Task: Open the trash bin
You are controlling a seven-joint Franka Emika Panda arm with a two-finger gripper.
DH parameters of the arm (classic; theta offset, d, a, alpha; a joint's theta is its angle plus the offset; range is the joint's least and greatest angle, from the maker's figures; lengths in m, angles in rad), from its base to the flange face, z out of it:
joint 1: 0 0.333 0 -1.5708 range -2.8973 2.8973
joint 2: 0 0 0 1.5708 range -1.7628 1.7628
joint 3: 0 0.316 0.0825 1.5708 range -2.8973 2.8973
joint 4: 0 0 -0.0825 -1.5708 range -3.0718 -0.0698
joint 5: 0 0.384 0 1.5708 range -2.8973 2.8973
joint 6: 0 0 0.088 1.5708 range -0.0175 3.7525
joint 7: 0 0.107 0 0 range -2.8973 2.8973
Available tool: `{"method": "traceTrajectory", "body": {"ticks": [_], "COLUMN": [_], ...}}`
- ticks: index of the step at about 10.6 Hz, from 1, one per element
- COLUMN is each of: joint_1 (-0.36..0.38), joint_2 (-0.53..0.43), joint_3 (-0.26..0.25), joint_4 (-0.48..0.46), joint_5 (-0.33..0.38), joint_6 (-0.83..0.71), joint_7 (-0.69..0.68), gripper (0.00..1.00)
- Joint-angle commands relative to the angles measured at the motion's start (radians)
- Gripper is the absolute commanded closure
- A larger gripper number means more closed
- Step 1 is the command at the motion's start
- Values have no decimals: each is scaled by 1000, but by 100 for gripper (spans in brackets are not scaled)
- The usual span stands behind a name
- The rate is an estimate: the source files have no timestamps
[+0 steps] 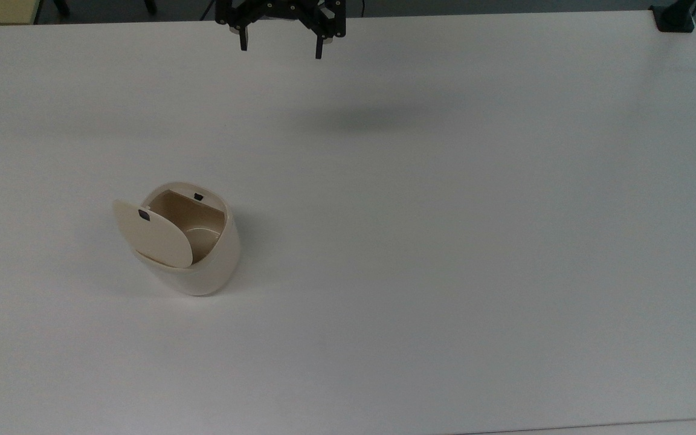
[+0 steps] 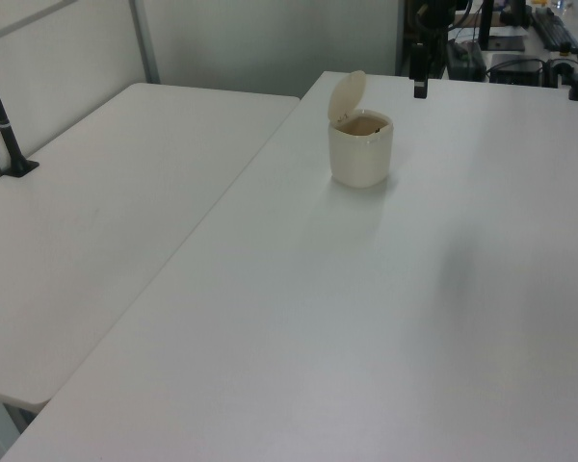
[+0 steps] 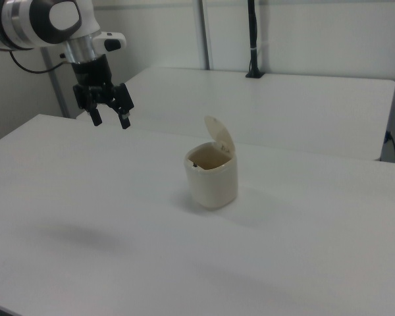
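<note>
The small cream plastic trash bin [image 1: 194, 254] stands upright on the white surface [image 1: 444, 241], lid [image 1: 153, 235] raised toward the top view's left, tan inside. The black gripper [image 1: 280, 51] hangs well apart, fingers [image 1: 243, 43] spread.

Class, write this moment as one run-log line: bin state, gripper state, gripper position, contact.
trash bin: lid up, interior exposed | gripper: open, holding nothing | position: above table's far edge in top view | contact: none

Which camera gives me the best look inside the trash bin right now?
The top view: it looks down into the trash bin, showing the tan interior past the raised lid. The left view and right view show it from the side, with just a sliver of the interior.
</note>
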Motion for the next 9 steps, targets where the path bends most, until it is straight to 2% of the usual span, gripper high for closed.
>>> {"method": "traceTrajectory", "body": {"ticks": [1, 5, 7, 9], "joint_1": [15, 6, 3, 5], "joint_2": [-30, -33, -33, -32], "joint_3": [-20, -19, -26, -26], "joint_4": [-24, -26, -23, -23], "joint_5": [15, 25, 71, 73], "joint_6": [-7, -9, -9, -9], "joint_7": [-28, -28, -37, -37], "gripper": [0, 0, 0, 0]}}
